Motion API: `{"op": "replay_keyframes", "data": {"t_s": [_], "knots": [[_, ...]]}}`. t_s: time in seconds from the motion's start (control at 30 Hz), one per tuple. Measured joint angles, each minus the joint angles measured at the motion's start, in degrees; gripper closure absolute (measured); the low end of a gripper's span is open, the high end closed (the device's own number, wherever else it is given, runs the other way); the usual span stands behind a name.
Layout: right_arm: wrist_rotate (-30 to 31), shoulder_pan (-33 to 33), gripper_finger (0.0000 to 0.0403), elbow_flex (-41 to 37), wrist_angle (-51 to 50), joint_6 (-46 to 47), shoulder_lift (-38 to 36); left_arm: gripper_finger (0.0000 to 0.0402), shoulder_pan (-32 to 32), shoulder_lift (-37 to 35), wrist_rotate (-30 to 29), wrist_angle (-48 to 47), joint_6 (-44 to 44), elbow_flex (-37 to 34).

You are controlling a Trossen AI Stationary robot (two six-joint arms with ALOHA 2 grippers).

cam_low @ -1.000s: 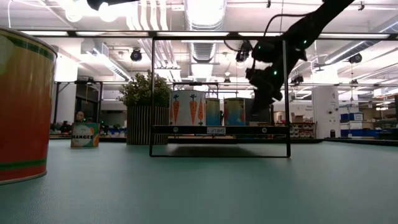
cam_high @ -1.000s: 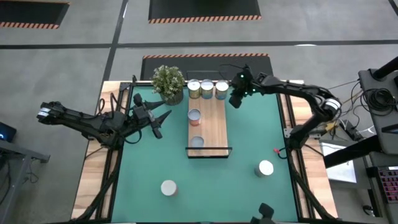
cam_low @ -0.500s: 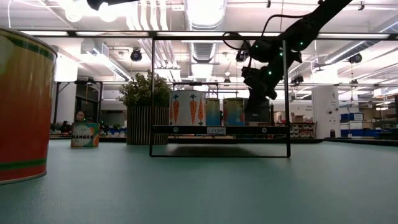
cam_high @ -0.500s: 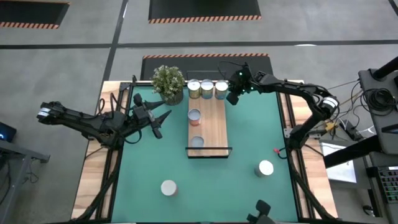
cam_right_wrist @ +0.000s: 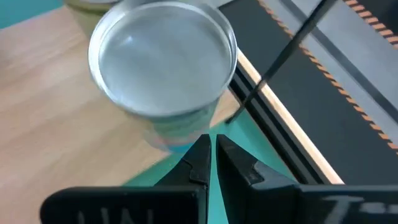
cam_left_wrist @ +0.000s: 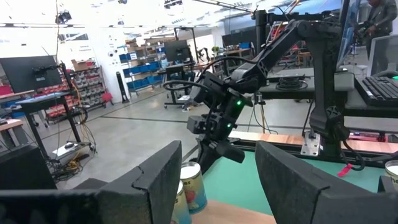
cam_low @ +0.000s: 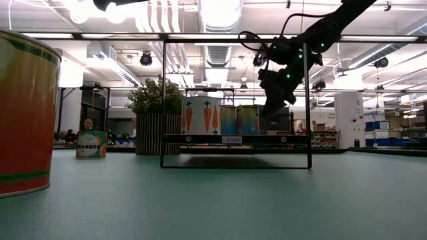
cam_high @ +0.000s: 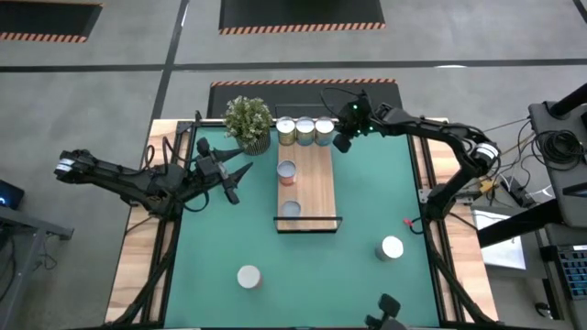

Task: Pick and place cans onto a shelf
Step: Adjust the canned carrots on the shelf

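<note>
Now your right claw (cam_high: 341, 143) hangs just beside the far right corner of the shelf (cam_high: 308, 197), clenched on nothing, its fingers (cam_right_wrist: 200, 163) pressed together with the nearest can (cam_right_wrist: 163, 57) just ahead of them and a little lower. That can is the rightmost of a row of three cans (cam_high: 305, 131) standing upright at the shelf's far end, close together; two more cans sit nearer along the board, one with a reddish side (cam_high: 286, 170) and one near the wire frame (cam_high: 291, 209).

The relation that matters, as you judge the next reach: the two loose cans are both well apart from this claw, toward the near edge of the green mat (cam_high: 367, 220). The one on the right (cam_high: 392, 247) lies on the right arm's own side, so that arm is the nearer. The one at the middle-left (cam_high: 249, 276) lies closer to the left claw (cam_high: 237, 179), which waits over the mat's left side beside the potted plant (cam_high: 249, 121), jaws parted and empty. Both loose cans stand upright, round tops showing, so a grip across the sides suits them.

Mind the shelf's black wire frame (cam_low: 235, 102) on the way out; the right claw is close beside its upright.
</note>
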Motion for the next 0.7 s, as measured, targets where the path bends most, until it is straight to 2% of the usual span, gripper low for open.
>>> {"op": "replay_keyframes", "data": {"t_s": [0.17, 0.3, 0.7], "knots": [[0.14, 1.18, 0.0390, 0.76, -5.31, 1.08, -3.54, 0.0214, 0.01, 0.00, 0.00, -0.37, 0.00, 0.00], [0.15, 4.65, 0.0390, 0.51, -7.27, 3.55, -8.38, 0.0214, -0.01, 0.00, -0.01, -1.17, -0.39, 0.00], [0.64, 25.95, 0.0390, -0.06, -7.29, 11.27, -18.94, 0.0214, -0.02, 0.07, 0.45, -1.88, -3.80, 0.00]]}}
